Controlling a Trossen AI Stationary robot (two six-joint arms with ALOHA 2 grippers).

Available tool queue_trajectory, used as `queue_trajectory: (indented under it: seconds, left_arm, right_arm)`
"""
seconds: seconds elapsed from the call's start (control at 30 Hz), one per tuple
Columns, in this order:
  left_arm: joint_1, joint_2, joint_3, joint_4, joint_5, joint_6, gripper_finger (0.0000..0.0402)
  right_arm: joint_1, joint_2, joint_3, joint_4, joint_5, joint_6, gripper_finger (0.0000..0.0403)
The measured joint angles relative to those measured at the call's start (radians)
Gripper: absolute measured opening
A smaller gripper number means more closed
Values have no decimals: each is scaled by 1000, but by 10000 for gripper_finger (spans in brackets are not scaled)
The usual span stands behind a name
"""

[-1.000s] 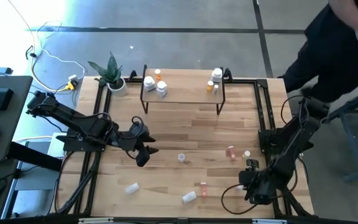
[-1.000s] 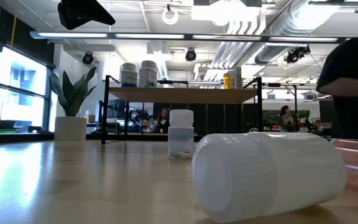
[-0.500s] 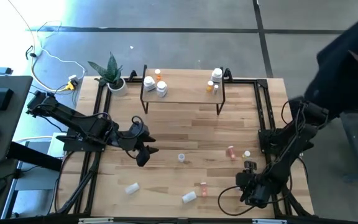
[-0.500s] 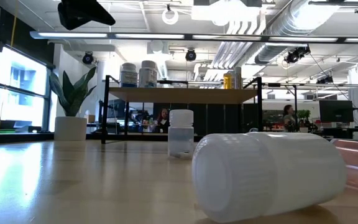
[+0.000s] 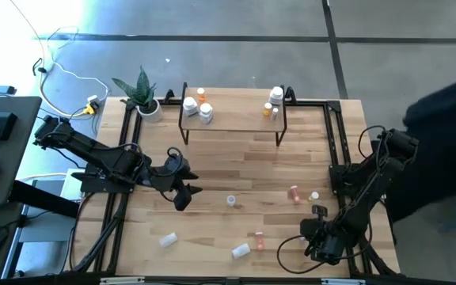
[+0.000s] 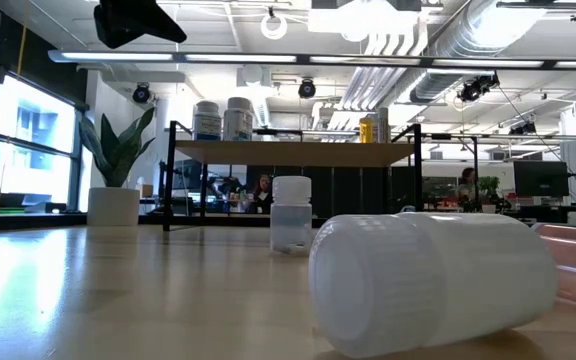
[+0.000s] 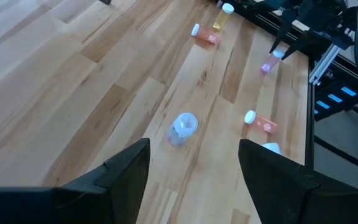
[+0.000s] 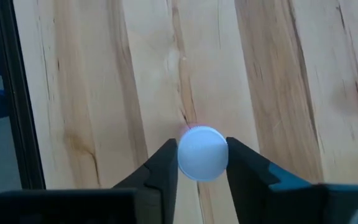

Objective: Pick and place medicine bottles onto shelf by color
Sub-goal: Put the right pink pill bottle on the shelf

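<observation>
A white-capped medicine bottle [image 8: 202, 153] is being pinched between the right gripper's [image 8: 201, 163] nearly closed fingers, lower centre of the right wrist view. It is judged light, rigid and slippery, best gripped across the cap. The left gripper [image 7: 193, 169] is being held partly open, empty.

The planked light-wood bench [image 5: 236, 170] carries a low black-legged wooden shelf [image 5: 236, 107], a potted plant [image 5: 142, 93], and scattered small pill bottles [image 5: 240, 251].
</observation>
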Motion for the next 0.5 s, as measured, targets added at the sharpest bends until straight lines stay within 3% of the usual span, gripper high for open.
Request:
queue_trajectory:
  seconds: [0.5]
  left_arm:
    - [13, 0, 0, 0, -14, 34, 236]
  right_arm:
    - [-30, 0, 61, -1, -10, 26, 101]
